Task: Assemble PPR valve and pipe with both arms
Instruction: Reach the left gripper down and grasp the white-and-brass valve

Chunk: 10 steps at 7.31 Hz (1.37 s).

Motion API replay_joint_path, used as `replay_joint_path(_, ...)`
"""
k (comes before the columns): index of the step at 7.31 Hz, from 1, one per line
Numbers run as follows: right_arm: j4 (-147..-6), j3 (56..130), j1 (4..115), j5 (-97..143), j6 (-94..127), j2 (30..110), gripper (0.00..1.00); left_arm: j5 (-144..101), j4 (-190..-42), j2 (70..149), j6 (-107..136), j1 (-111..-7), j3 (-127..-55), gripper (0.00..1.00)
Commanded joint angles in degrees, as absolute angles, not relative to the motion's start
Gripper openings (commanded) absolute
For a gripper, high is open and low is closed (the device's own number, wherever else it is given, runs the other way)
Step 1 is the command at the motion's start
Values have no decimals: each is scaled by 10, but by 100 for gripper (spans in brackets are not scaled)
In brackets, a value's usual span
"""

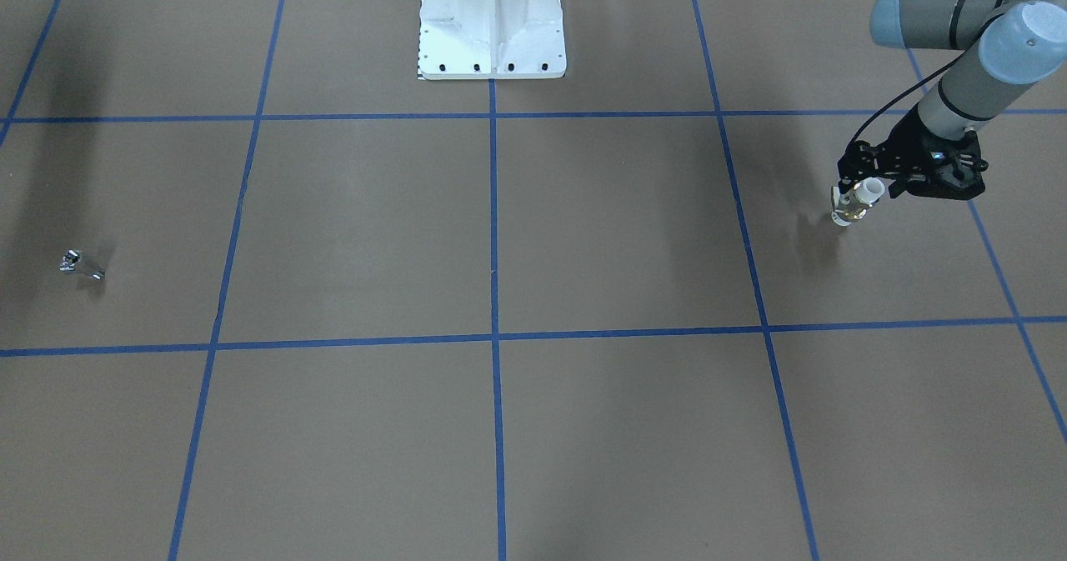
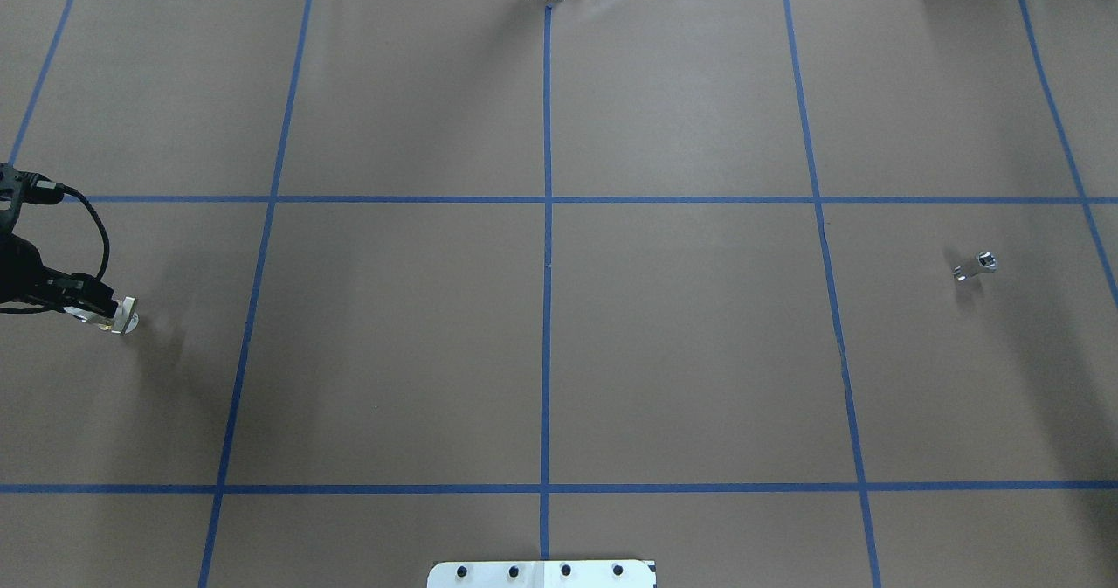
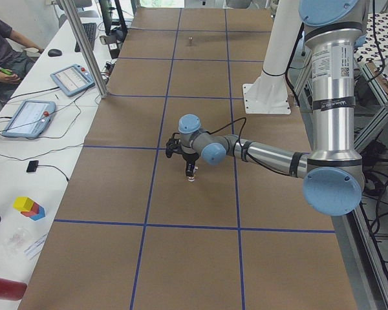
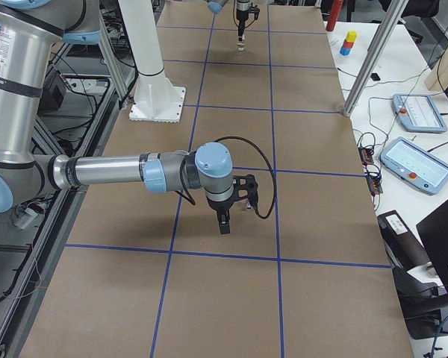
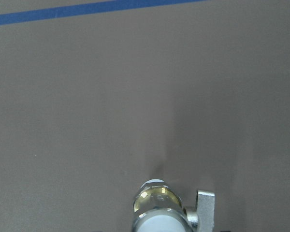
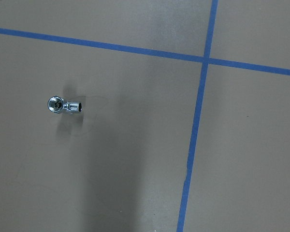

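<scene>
The PPR valve [image 1: 857, 201], white-ended with a brass middle, hangs close over the brown table with my left gripper [image 1: 864, 187] closing on it. The overhead view shows the valve [image 2: 125, 317] at the far left edge, and the left wrist view shows it [image 5: 157, 208] pointing down at bare table. The pipe [image 1: 81, 264], a tiny bent chrome fitting, lies alone on the opposite side of the table [image 2: 976, 266]. It shows in the right wrist view [image 6: 64, 105], upper left. My right gripper [image 4: 224, 223] shows only in the exterior right view, pointing down above the table; I cannot tell whether it is open or shut.
The white bolted pedestal [image 1: 492, 23] stands at the robot's edge in the middle. Blue tape lines [image 2: 547, 265] divide the brown table into squares. A side bench with tablets [image 3: 29, 116], cables and coloured blocks [image 3: 29, 207] runs along the far side, with a person seated there.
</scene>
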<state>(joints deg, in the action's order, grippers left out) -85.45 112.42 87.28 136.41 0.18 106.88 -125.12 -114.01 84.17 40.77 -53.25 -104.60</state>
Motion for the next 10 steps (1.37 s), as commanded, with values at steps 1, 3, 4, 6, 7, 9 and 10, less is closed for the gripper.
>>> replay_joint_path(1, -854, 1124, 873, 1364, 2, 1069, 100, -1252, -1139, 840, 409, -535, -1057, 65)
replay_joint_path(3, -854, 1124, 873, 1364, 2, 1069, 100, -1252, -1139, 834, 405, -536, -1063, 65)
replay_joint_path(4, -854, 1124, 873, 1364, 2, 1069, 100, -1252, -1139, 832, 403, -536, -1062, 65)
replay_joint_path(6, -854, 1124, 873, 1364, 2, 1069, 100, -1252, -1138, 831, 403, -536, -1059, 65)
replay_joint_path(7, -854, 1124, 874, 1364, 2, 1069, 100, -1252, -1138, 831, 403, -536, -1059, 65)
replay_joint_path(9, -854, 1124, 873, 1364, 2, 1069, 100, -1252, -1138, 831, 403, -537, -1062, 46)
replay_joint_path(10, -855, 1123, 874, 1364, 2, 1070, 100, -1252, -1137, 831, 403, -537, -1062, 34)
